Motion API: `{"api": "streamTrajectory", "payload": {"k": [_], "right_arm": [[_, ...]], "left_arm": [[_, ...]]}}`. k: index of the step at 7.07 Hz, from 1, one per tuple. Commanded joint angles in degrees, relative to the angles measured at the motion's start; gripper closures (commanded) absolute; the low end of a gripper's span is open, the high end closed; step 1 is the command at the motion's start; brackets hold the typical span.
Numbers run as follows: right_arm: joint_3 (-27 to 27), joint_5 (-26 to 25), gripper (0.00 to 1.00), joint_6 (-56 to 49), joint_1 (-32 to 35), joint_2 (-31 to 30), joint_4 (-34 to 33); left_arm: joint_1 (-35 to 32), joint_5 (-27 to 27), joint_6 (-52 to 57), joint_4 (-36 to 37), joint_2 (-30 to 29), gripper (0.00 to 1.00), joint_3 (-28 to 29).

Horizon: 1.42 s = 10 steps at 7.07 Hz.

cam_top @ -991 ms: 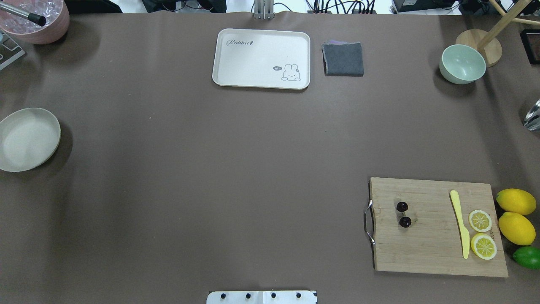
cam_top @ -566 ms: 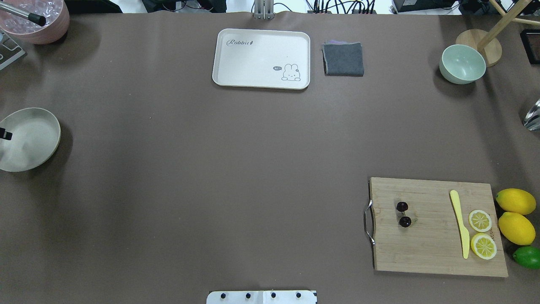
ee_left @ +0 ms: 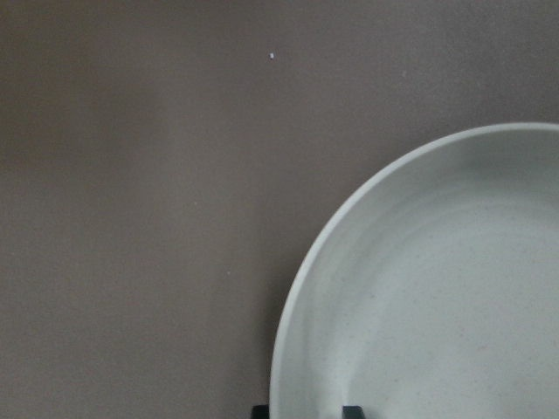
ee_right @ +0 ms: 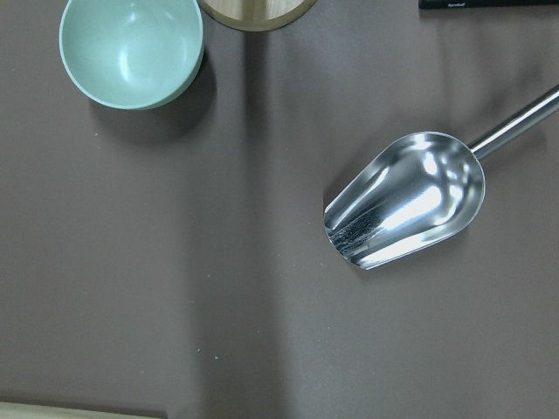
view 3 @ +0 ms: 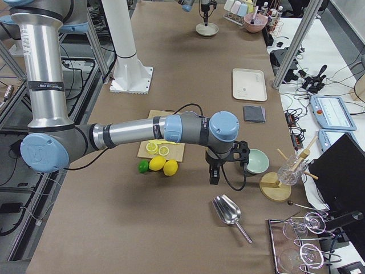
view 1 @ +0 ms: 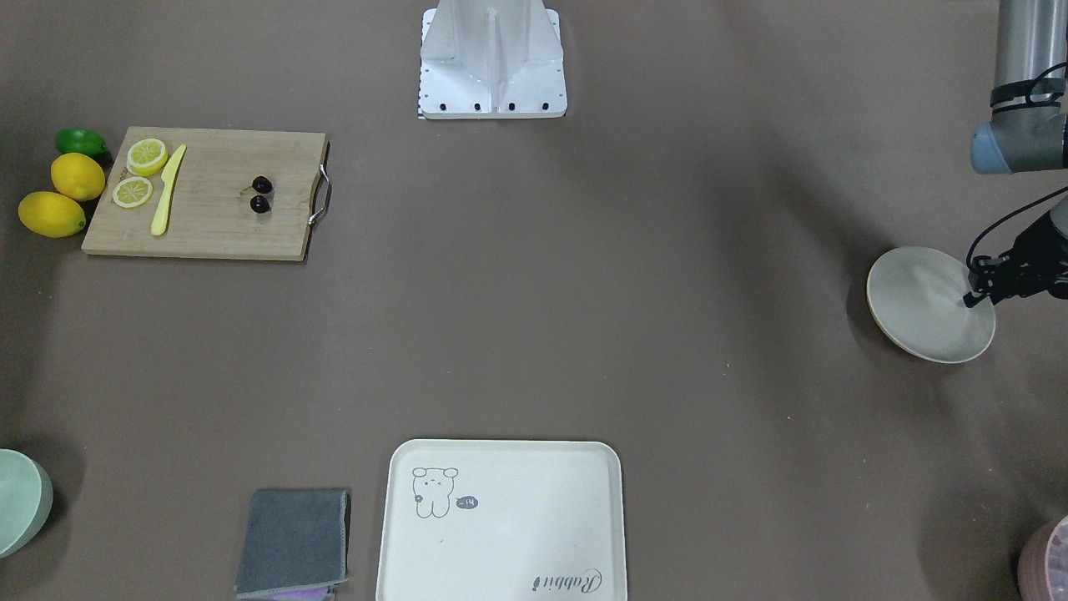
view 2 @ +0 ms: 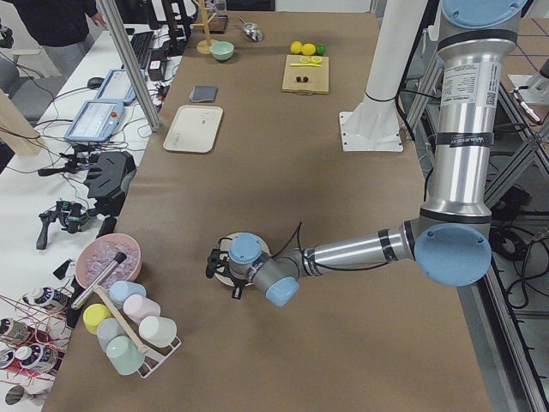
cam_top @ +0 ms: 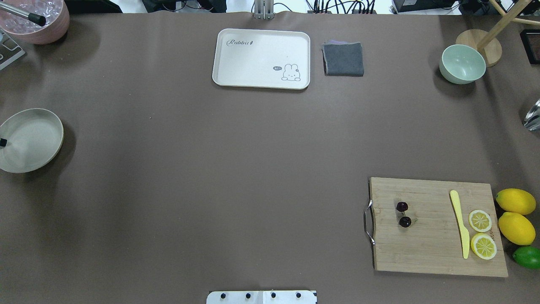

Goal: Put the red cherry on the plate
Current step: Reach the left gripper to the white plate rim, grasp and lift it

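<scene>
The red cherry, a pair of tiny dark glossy fruits, lies on the left half of the wooden cutting board, at the near right of the table; it shows too in the front-facing view. The plate sits at the table's far left edge. My left gripper is down on its rim. In the left wrist view its two fingertips straddle the rim of the plate, closing on it. My right gripper hangs near the green bowl, far from the cherry; it is open.
On the board lie a yellow knife and two lemon slices; two lemons and a lime lie beside it. A cream tray, grey cloth, green bowl, metal scoop and pink bowl line the far side.
My left gripper came in over the plate's left side and dropped onto its rim. The plate shifted slightly to the right. The cherry has not moved.
</scene>
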Motion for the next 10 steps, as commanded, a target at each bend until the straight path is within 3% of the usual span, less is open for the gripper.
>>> {"api": "streamTrajectory", "payload": {"k": [1,2,4,6,8,10], "right_arm": [[0.28,-0.10,0.00,1.45,0.00,0.20,0.54],[0.28,-0.01,0.00,1.54,0.00,0.20,0.54],[0.28,-0.01,0.00,1.45,0.00,0.29,0.54],[0.28,-0.10,0.00,1.28,0.00,0.21,0.54],[0.28,-0.10,0.00,1.37,0.00,-1.02,2.28],[0.02,-0.01,0.00,1.37,0.00,-1.29,2.65]], "left_arm": [[-5.45,-4.53,-0.21,6.46,-1.53,1.00,-0.90],[-7.57,-4.91,-0.21,9.30,-2.07,1.00,-2.73],[-11.01,-11.91,-0.30,17.37,-8.54,1.00,-3.54],[-9.54,-12.12,-8.84,18.65,-13.74,1.00,-4.33],[1.05,-9.94,-27.97,15.85,-17.00,1.00,-9.67],[13.09,0.83,-48.55,8.93,-19.90,1.00,-14.25]]}}
